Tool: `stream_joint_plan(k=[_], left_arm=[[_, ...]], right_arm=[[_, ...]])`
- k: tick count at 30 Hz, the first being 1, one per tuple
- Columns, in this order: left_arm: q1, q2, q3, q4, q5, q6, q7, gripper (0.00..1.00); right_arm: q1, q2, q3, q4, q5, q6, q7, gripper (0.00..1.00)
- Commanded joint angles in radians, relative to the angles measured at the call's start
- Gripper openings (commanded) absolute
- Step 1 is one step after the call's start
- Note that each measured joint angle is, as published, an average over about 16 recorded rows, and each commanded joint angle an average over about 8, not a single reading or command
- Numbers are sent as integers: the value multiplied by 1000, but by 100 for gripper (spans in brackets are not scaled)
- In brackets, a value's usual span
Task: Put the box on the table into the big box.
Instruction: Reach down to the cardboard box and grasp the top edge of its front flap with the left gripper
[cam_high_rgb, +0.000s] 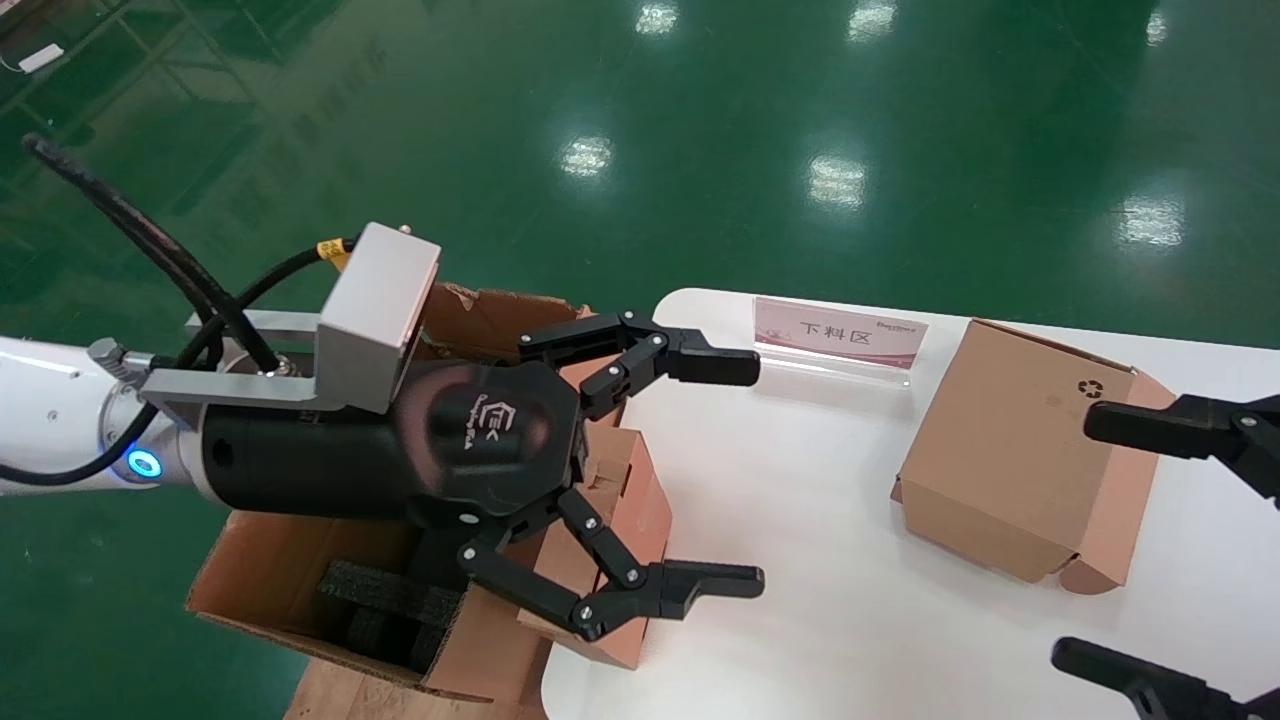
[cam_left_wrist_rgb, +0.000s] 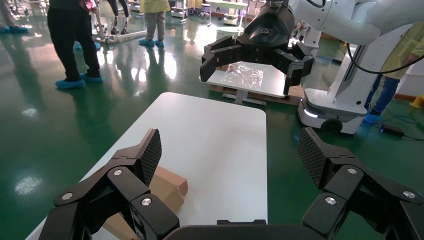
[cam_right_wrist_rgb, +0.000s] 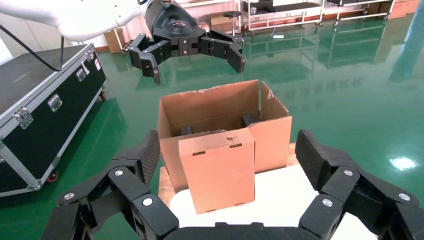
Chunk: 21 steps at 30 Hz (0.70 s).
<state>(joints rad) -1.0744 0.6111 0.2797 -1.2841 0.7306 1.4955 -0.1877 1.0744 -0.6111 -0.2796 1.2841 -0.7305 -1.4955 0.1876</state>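
One large carton, the big box (cam_high_rgb: 260, 580), stands on a wooden stand at nine o'clock from the table's middle. Its top is open and ragged, with black foam (cam_high_rgb: 385, 590) lying inside. Above its near wall hangs the left gripper (cam_high_rgb: 752, 473), fingers spread wide and holding nothing. From the right wrist view it is clearly higher than both cartons.

Just right of the carton, the box (cam_high_rgb: 640, 500) stands upright on the very edge of the table (cam_high_rgb: 800, 560), close against the carton's wall; I cannot tell if they touch. So the pick is not yet made, and I judge this the approach step. Next, the left gripper would need to drop, close across the box's narrow sides, lift it above the torn rim, carry it toward nine o'clock and let go.

Room looks ample above. The tight spot is that rim beside the box.

Toward twelve o'clock stands a sign (cam_high_rgb: 838, 335), and at three o'clock a wider box (cam_high_rgb: 1000, 450) with a recycling mark. Beyond it, the right gripper (cam_high_rgb: 1075, 535) waits, spread wide and empty.
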Motion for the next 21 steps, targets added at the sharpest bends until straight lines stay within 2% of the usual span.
stream_joint_plan(k=[1,21], left_arm=[[0,0,0,0,0,0,0,100],[0,0,0,0,0,0,0,100]], right_arm=[[0,0,0,0,0,0,0,100],[0,0,0,0,0,0,0,100]])
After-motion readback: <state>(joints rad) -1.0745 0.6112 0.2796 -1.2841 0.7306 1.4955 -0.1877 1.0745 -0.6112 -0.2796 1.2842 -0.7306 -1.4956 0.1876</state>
